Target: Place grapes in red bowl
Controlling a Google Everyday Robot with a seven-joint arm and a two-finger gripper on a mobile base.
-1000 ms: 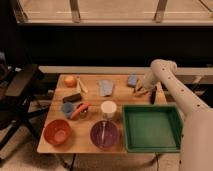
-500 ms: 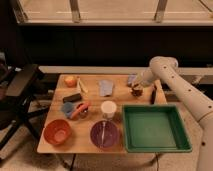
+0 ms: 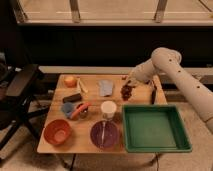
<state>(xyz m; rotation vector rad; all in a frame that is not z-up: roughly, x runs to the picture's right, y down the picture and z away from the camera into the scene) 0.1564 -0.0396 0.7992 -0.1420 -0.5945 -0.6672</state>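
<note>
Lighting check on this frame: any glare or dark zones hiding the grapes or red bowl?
Camera view: washed-out bright band along the top, dark band behind the table; tabletop evenly lit, red bowl plain at front left; gripper, over the right rear, holds the grapes, dark but distinct against the wood; no glare on the green tray.

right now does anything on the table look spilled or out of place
Nothing stands out: no spill, nothing tipped. The gripper holds the grapes over the far right part of the table, well away from the red bowl at the near left corner.
</note>
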